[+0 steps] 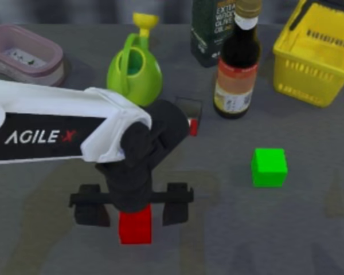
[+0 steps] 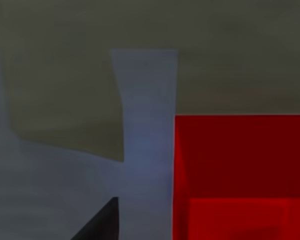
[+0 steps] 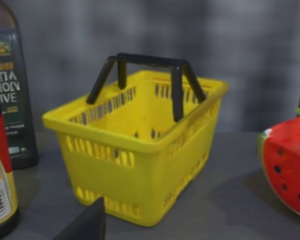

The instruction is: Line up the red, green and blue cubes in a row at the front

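The red cube (image 1: 136,226) lies at the front left of centre; in the left wrist view the red cube (image 2: 240,175) fills the lower right. My left gripper (image 1: 135,207) hangs open right above it, its dark fingers (image 1: 176,207) spread wide to either side and clear of its faces. One left fingertip (image 2: 102,225) shows in the wrist view. The green cube (image 1: 269,167) sits alone to the right of centre. The blue cube is out of view. My right arm is outside the top view; one right fingertip (image 3: 87,225) shows, with nothing held.
A green watering can (image 1: 135,69), a dark sauce bottle (image 1: 238,63), an oil bottle (image 1: 209,28) and a yellow basket (image 1: 318,51) stand along the back. A pink tub (image 1: 26,54) is back left. A small grey-topped cube (image 1: 189,110) sits behind the arm. A watermelon slice (image 3: 287,170) lies beside the basket.
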